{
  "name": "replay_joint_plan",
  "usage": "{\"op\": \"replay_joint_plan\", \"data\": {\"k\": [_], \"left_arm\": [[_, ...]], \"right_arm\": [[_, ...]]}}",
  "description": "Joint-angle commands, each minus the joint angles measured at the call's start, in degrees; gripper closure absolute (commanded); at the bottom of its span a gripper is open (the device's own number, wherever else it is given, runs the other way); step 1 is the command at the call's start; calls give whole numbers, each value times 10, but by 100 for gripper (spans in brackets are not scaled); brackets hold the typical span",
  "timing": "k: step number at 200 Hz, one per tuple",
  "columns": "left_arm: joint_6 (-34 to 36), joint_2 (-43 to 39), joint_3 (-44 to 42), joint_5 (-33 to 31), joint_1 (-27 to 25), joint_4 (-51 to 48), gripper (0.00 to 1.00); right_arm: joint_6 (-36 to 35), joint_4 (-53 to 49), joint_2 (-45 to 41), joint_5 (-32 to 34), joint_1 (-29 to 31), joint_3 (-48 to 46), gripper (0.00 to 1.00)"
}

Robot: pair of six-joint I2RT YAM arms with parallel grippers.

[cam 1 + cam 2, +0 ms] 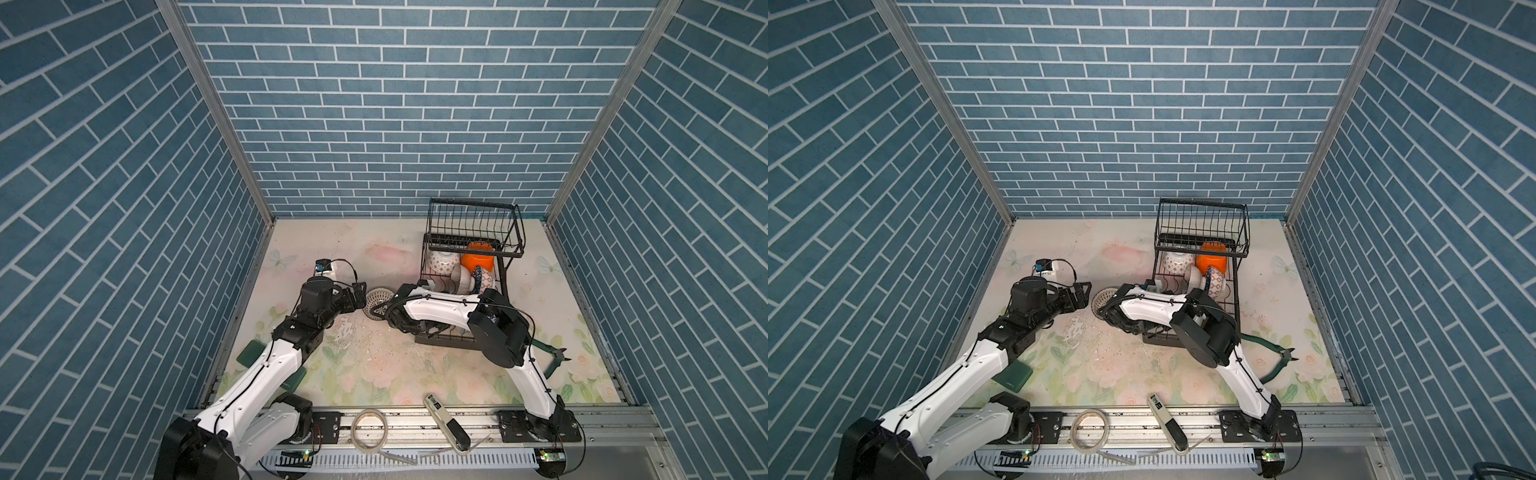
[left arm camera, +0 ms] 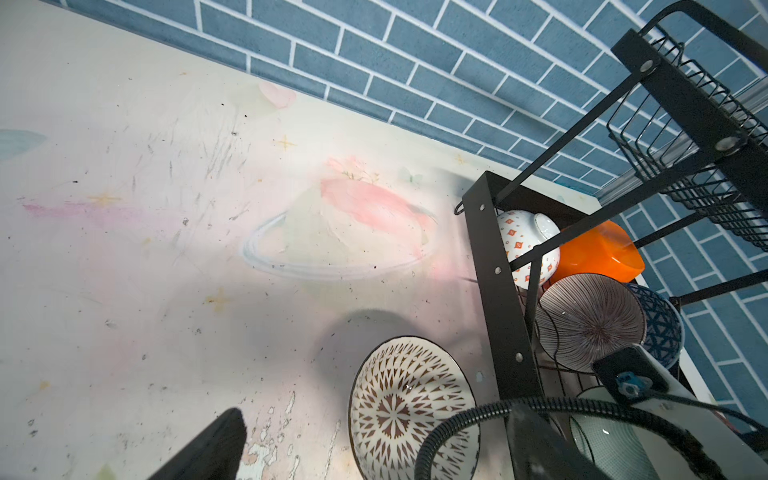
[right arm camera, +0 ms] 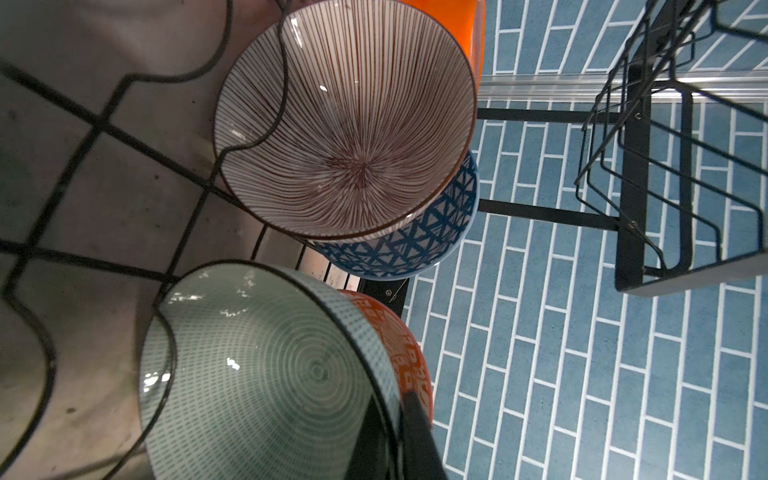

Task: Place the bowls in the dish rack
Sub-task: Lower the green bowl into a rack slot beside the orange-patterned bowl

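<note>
Because my right arm (image 1: 440,309) covers the dish rack's (image 1: 457,241) lower tier, both top views hide that grip. They show my left tool (image 1: 358,296) wide open and empty, with the brown-starred bowl (image 1: 378,303) just ahead of it on the counter (image 1: 374,374).

Left wrist: that bowl sits upright beside the rack frame.

Right wrist: only here is my right tool (image 3: 399,440) seen, pinched on the pale green bowl's (image 3: 257,374) rim, with the red bowl (image 3: 409,353) close behind. My plan is to ease it down until the slot wires (image 3: 170,361) cradle it, then let go.

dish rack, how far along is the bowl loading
Done: the orange bowl, dotted bowl, striped bowl and blue bowl sit in the lower tier of the dish rack. In hand: the right gripper pinches the rim of the green bowl. Remaining: the brown-patterned bowl on the table, by the open left gripper.
</note>
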Motion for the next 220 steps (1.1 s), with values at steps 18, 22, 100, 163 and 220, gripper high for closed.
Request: {"op": "replay_joint_plan", "data": {"k": [18,22,100,163,220], "left_arm": [[-2,-20,-14,0,7,-4,0],[-2,-20,-15,0,7,-3,0],[-12,-18,-21,6,9,6,0],[-12,-26,-22,4,11,-3,0],[-13,-18,-11,6,12,-28,0]], "right_arm": [[51,44,40,-101,12,22,100],[52,43,40,-101,12,23,100],[61,24,39,-109,12,30,87],[68,23,31,-110,12,27,70],[55,45,2,-114,12,18,38]]}}
